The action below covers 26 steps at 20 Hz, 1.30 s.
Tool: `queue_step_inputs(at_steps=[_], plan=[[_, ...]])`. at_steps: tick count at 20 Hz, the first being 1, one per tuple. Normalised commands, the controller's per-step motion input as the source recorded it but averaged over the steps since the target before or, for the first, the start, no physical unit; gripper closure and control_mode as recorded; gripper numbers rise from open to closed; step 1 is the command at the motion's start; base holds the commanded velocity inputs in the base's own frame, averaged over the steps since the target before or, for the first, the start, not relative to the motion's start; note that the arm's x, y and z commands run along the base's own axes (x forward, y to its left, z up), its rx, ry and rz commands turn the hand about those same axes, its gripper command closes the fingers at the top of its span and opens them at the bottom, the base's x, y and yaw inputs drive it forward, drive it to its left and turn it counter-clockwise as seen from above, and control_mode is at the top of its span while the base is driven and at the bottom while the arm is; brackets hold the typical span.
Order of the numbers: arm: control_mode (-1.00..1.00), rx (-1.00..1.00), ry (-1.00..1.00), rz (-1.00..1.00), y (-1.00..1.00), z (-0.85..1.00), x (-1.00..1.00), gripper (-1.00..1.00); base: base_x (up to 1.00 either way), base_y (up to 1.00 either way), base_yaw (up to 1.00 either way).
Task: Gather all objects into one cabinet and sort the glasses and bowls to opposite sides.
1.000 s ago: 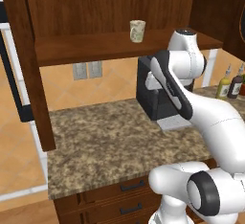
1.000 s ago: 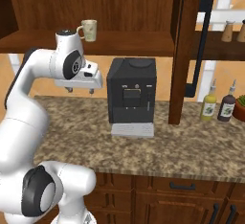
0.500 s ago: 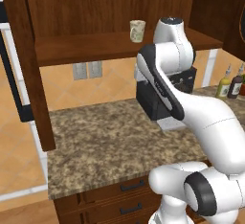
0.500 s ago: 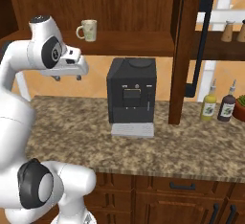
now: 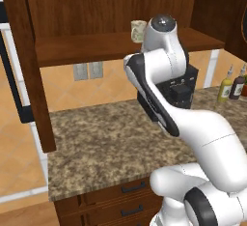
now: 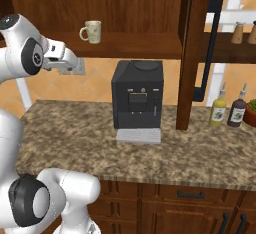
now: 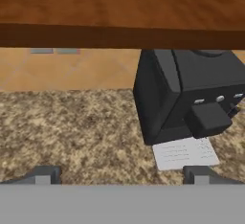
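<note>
Hand (image 7: 122,175) is spread wide with nothing in it, hanging above the granite surface (image 7: 72,127). Cream mug (image 6: 91,31) sits on the cabinet shelf (image 6: 135,45), coffee machine (image 6: 137,98) below.

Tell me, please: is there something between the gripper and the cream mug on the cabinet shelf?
The shelf board blocks the way. The cream mug stands alone on the cabinet shelf, and the gripper hangs in open air just below and to the mug's left. The black coffee machine stands lower, on the counter, to the side.
</note>
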Motion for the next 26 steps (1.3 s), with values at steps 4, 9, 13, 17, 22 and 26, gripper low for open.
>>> queue_step_inputs(at_steps=[4, 9, 13, 17, 22, 26], plan=[[-1.0, 0.0, -0.33, -0.11, 0.26, 0.24, 0.1, -1.0, 0.0, 0.0, 0.0], [-1.0, 0.0, -0.14, -0.13, 0.03, 0.42, 0.19, -1.0, 0.0, 0.0, 0.0], [-1.0, 0.0, 0.0, -0.1, 0.02, 0.64, 0.03, -1.0, 0.0, 0.0, 0.0], [-1.0, 0.0, 0.0, -0.08, 0.03, 0.58, 0.1, -1.0, 0.0, 0.0, 0.0], [-1.0, 0.0, 0.0, -0.05, 0.0, 0.31, 0.27, -1.0, 0.0, 0.0, 0.0], [-1.0, 0.0, -0.02, 0.0, 0.0, -0.01, 0.5, -1.0, 0.0, 0.0, 0.0]])
